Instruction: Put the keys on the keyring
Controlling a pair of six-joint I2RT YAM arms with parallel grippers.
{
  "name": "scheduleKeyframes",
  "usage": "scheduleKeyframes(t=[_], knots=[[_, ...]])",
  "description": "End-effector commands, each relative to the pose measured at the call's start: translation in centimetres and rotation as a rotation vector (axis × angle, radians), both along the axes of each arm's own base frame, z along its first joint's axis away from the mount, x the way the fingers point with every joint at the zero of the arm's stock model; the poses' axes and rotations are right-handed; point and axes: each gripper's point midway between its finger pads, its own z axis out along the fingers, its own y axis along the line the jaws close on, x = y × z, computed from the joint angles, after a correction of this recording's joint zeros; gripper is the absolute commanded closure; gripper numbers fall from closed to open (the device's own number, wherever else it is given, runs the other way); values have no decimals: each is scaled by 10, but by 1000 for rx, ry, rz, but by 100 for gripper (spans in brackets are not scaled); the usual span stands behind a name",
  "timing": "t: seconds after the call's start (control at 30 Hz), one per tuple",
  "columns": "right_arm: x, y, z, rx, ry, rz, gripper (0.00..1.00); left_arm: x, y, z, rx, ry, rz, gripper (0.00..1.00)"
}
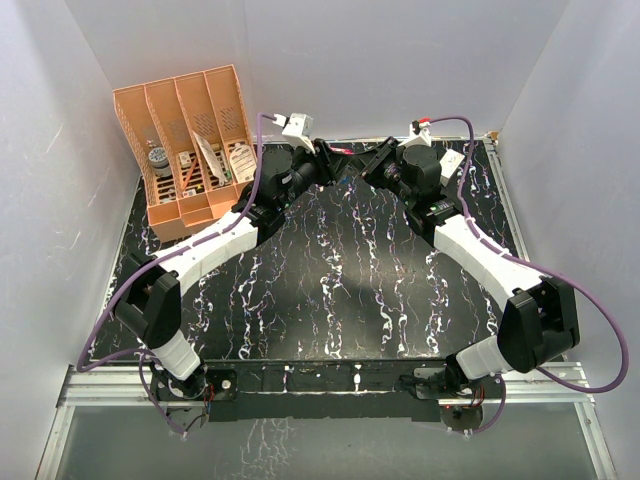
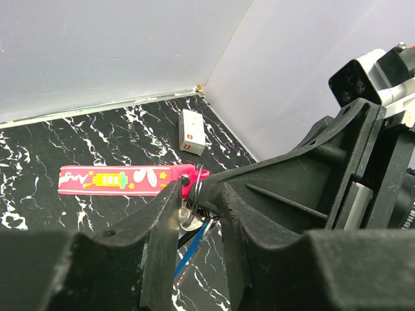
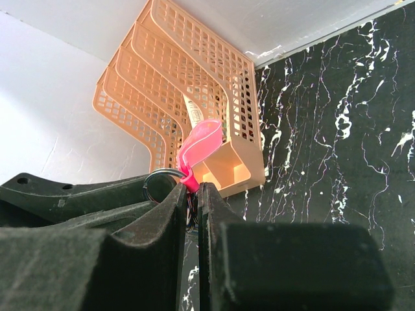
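Observation:
The keyring's pink printed strap (image 2: 117, 179) lies out to the left above the table; it also shows as a pink loop (image 3: 198, 146) and a red sliver (image 1: 340, 152). Its thin metal ring (image 2: 196, 181) sits at the fingertips. My right gripper (image 3: 192, 188) is shut on the strap's ring end; the ring (image 3: 159, 176) curls beside its left finger. My left gripper (image 2: 198, 197) has its fingers apart around a small silver round piece (image 2: 188, 217) and the blue key (image 2: 191, 249), seen edge-on, hanging below the ring. The dark key hangs edge-on beside the blue key. The grippers meet tip to tip at back centre, left (image 1: 325, 158) and right (image 1: 362, 160).
An orange slotted organiser (image 1: 190, 140) stands at the back left, also in the right wrist view (image 3: 194, 78). A small white box (image 2: 192, 131) lies near the back right corner. White walls close in the black marbled table (image 1: 330, 290).

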Motion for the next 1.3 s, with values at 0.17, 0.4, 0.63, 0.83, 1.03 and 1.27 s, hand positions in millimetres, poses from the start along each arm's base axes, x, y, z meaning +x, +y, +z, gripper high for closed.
scheduleKeyframes(t=[0.17,0.4,0.63,0.83,1.03,1.27], knots=[[-2,3,48,61,-120,13,100,-5,-4,37,-62,-76,-22,85],[-1,4,48,62,-121,15,100,-6,-4,38,-68,-79,-29,99],[-2,5,47,62,-122,21,100,-5,-5,38,-76,-79,-28,100],[-2,4,47,53,-126,19,86,-3,-1,40,-82,-83,-5,100],[-5,-2,51,25,-146,-3,70,0,1,40,-50,-78,16,100],[-12,-24,67,-67,-227,-68,59,2,0,41,23,-36,13,100]])
